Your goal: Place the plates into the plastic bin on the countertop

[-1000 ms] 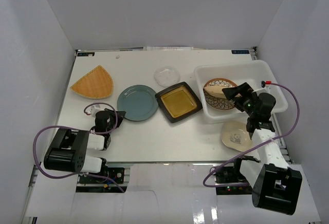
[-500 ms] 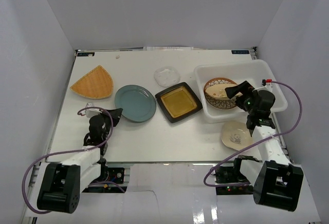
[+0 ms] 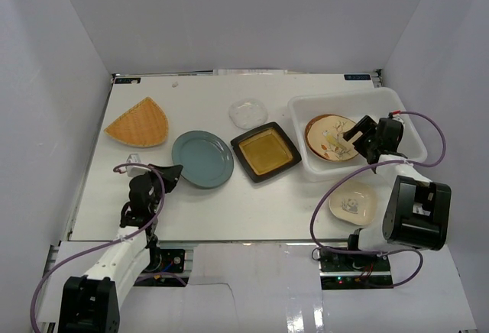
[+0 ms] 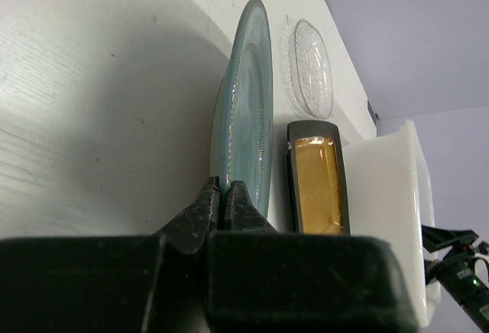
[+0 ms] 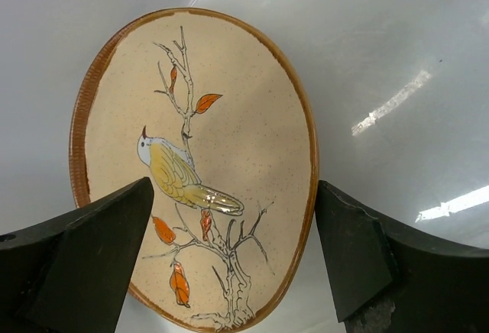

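Note:
My left gripper (image 3: pixel 171 172) is shut on the near-left rim of the round blue-grey plate (image 3: pixel 202 159), which is held up off the white countertop (image 3: pixel 130 195). In the left wrist view the fingertips (image 4: pixel 226 189) pinch the plate's edge (image 4: pixel 248 111). My right gripper (image 3: pixel 354 136) is open inside the plastic bin (image 3: pixel 397 105), just above the brown-rimmed plate (image 3: pixel 325 136). That plate (image 5: pixel 191 157), painted with a bird on a branch, lies on another, patterned brown plate in the bin between my spread fingers (image 5: pixel 84 260). My right gripper (image 5: pixel 229 264) holds nothing.
On the countertop lie the orange woven fan plate (image 3: pixel 137 124), the small clear glass plate (image 3: pixel 249 113), the black square plate with yellow centre (image 3: pixel 264 151) and one cream dish (image 3: pixel 353 202) in front of the bin. White walls enclose the back and both sides.
The brown-rimmed plate has gone from tilted to flat in the bin, and my right gripper is open over it. My left arm has risen, its gripper at the blue-grey plate's rim.

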`<state>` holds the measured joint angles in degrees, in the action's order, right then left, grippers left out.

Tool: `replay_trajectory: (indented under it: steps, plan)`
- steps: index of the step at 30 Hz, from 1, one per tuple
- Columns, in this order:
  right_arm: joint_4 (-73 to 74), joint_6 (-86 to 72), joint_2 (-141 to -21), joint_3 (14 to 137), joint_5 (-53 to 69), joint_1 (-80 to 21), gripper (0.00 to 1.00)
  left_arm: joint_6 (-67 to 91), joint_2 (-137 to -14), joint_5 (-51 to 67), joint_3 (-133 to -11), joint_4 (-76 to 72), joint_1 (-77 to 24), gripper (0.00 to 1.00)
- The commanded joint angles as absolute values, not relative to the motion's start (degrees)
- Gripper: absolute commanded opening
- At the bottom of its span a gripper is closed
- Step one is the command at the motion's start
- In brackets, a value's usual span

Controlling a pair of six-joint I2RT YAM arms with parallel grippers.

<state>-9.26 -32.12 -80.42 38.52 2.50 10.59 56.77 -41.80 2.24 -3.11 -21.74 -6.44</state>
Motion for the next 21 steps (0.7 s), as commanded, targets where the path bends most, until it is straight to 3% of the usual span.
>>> replay_trajectory:
  steps: [1, 4, 10, 13, 14, 17, 21]
  plan:
    - [-7.7, -27.4, -82.0, 44.1, 0.9, 10.3, 0.90, 55.2, -39.5, 7.4, -5.9, -21.6, -6.3, 0.00]
    - [-1.9, -24.9, -82.7, 48.9, -7.1, 9.1, 0.90, 54.8, -38.0, 10.3, -8.1, -20.6, -6.3, 0.00]
    - [-6.1, -21.4, -75.9, 46.6, -30.4, 4.4, 0.90, 53.7, -33.8, 13.4, -14.0, -15.2, -6.3, 0.00]
    - [-8.1, -23.1, -70.2, 45.4, -19.6, 4.1, 0.91, 54.2, -32.1, 14.3, -15.4, -13.7, -6.5, 0.00]
    - [-10.3, -23.4, -68.4, 43.4, -8.5, 4.0, 0.93, 54.3, -31.8, 15.2, -15.7, -13.8, -6.7, 0.00]
    - [-11.9, -23.8, -63.8, 44.1, 8.1, 0.5, 0.97, 54.2, -30.8, 16.4, -17.7, -12.7, -7.0, 0.00]
    - [-12.8, -23.8, -63.9, 45.0, 23.5, -9.6, 0.95, 53.6, -29.5, 16.7, -20.5, -11.3, -7.4, 0.00]
